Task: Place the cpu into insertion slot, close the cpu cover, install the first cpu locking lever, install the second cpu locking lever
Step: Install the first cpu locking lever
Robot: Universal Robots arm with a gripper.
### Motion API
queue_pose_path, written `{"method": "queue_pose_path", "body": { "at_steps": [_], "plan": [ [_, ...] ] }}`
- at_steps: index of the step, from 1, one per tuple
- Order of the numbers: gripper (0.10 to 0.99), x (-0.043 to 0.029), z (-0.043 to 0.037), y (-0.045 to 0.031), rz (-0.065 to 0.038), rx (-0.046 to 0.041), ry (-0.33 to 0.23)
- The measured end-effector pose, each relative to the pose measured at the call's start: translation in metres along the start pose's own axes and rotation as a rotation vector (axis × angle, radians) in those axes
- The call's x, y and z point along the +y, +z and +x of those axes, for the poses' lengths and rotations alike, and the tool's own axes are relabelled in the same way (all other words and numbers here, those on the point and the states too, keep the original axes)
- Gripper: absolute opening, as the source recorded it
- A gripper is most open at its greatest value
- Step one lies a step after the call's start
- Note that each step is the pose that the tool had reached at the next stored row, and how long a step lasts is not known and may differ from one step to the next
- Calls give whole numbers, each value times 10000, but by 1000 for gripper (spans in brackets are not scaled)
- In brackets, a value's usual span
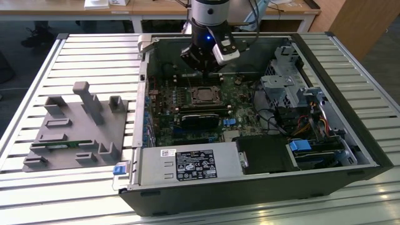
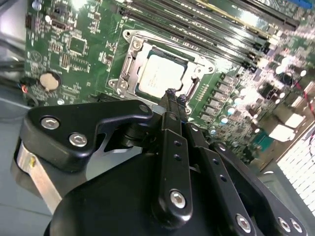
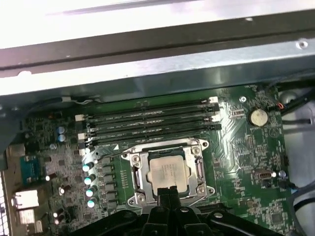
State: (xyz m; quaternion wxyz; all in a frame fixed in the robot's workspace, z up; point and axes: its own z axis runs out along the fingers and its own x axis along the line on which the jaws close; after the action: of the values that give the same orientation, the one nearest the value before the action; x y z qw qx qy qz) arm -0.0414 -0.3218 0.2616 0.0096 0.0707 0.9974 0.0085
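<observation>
The black two-finger gripper (image 2: 174,95) hangs with fingertips pressed together, gripping nothing, close over one edge of the small pale silvery square cpu (image 2: 160,76) — the chip lies in the metal-rimmed insertion slot (image 1: 204,95) on the green motherboard (image 3: 246,147), with the thin silvery cpu cover (image 3: 139,173) lying flat around it

Silvery-grey arm (image 1: 209,11) with blue light (image 1: 208,38), black jaws studded with silver screws (image 2: 178,198).
</observation>
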Motion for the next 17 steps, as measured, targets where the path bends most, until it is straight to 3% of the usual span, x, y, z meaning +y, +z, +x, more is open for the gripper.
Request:
{"method": "queue_pose_path", "body": {
  "at_steps": [3,14,17],
  "plan": [
    [106,0,0,0,-6,6,-314],
    [106,-3,22,0,-7,6,-360],
    [106,-5,34,0,-11,11,-607]
  ]
}}
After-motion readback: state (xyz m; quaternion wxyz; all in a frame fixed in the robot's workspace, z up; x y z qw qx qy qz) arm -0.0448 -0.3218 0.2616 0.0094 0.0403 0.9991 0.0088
